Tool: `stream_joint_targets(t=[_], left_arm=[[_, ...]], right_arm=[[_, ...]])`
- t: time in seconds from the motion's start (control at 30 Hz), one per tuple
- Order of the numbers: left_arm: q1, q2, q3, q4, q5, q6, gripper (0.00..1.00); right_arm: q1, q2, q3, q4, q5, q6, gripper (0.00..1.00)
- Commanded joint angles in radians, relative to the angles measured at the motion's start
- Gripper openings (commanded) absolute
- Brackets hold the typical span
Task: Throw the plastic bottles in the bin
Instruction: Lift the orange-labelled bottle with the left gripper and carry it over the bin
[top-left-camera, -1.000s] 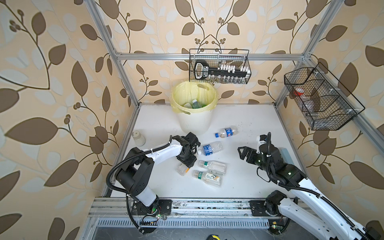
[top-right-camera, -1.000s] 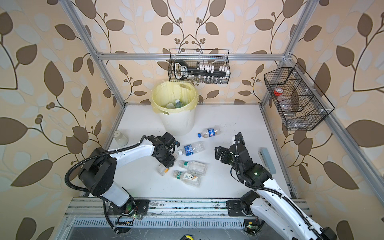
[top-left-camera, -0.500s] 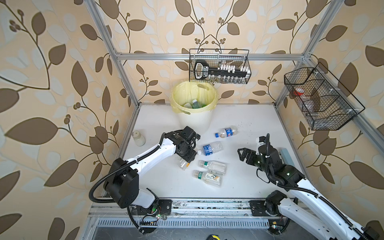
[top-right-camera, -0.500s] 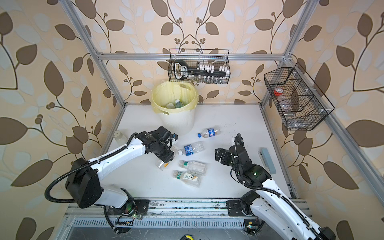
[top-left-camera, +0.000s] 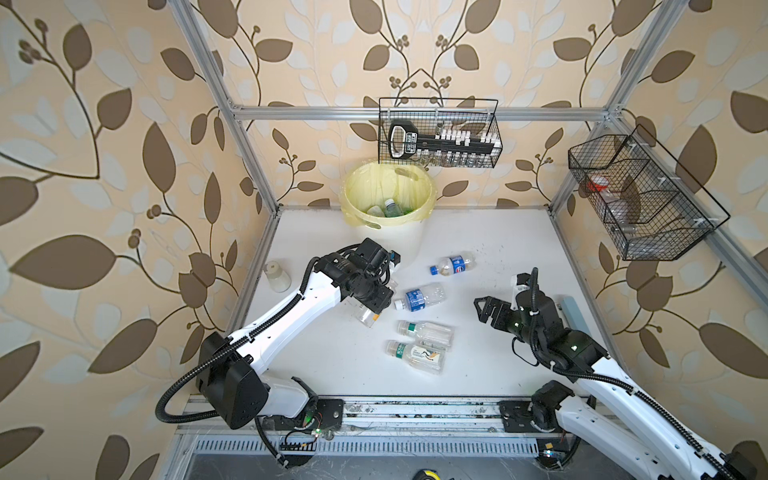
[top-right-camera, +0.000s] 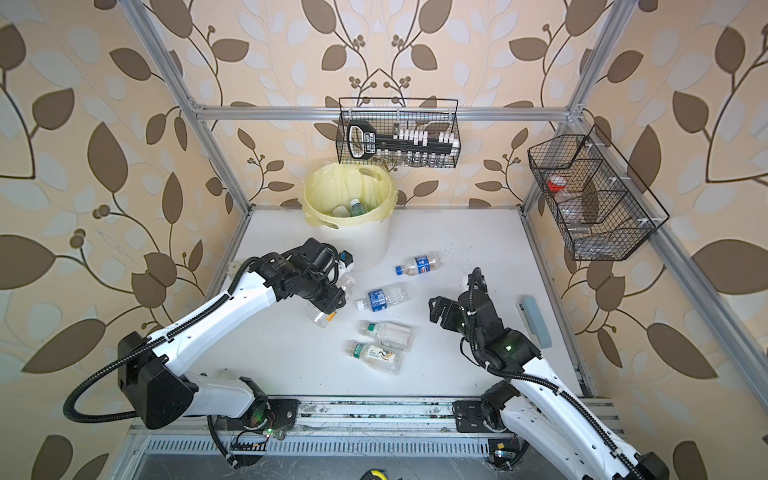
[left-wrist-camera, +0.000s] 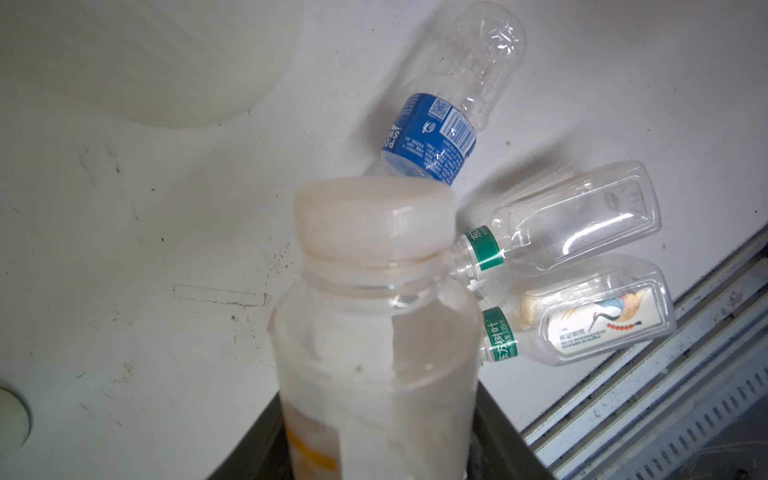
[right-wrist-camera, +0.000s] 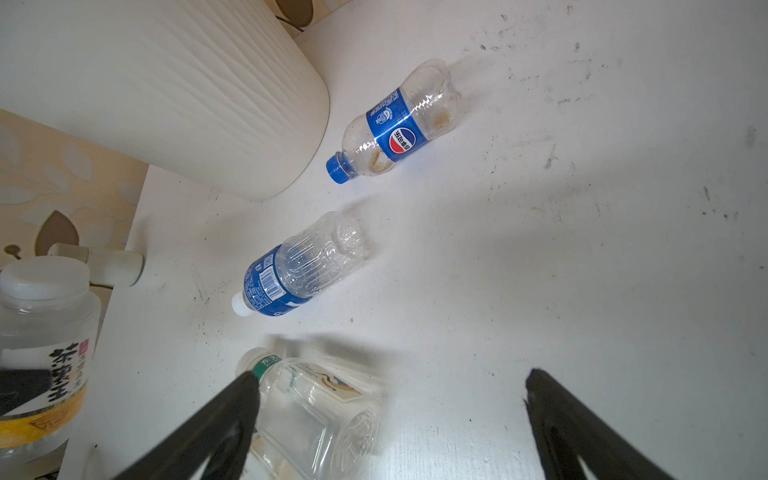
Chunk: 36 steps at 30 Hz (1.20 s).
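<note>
The left gripper pinched a white-capped bottle just in front of the bin. The right gripper hung farther from the bin, jaws spread wide and empty. Four loose bottles lay on the table before the bin.

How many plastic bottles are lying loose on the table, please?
4: Pepsi bottle by the bin, blue-label bottle mid-table, plain green-banded bottle and crane-label bottle side by side. None seems hidden.

White-shelled arms, black joints, ribbed black cable hoses, black pincers, small green lights
</note>
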Motion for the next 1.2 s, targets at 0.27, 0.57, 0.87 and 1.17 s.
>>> stream_joint_targets(t=[0.27,0.57,0.87,1.17], left_arm=[[0.005,-0.069,0.114,-0.095,-0.077,0.089,0.18],[0.048,-0.122,0.129,-0.093,-0.120,0.121,0.01],[0.236,-0.076,0.228,-0.117,0.017,0.118,0.00],[0.341,-0.055,0.321,-0.110,0.072,0.055,0.00]], right_arm=[[-0.003,0.003,-0.010,0.008,-0.009,0.005,1.00],[-0.004,0.015,-0.007,0.024,-0.022,0.017,1.00],[-0.004,0.019,0.025,0.001,-0.029,0.017,1.00],[-0.003,0.025,0.035,-0.002,-0.028,0.020,1.00]])
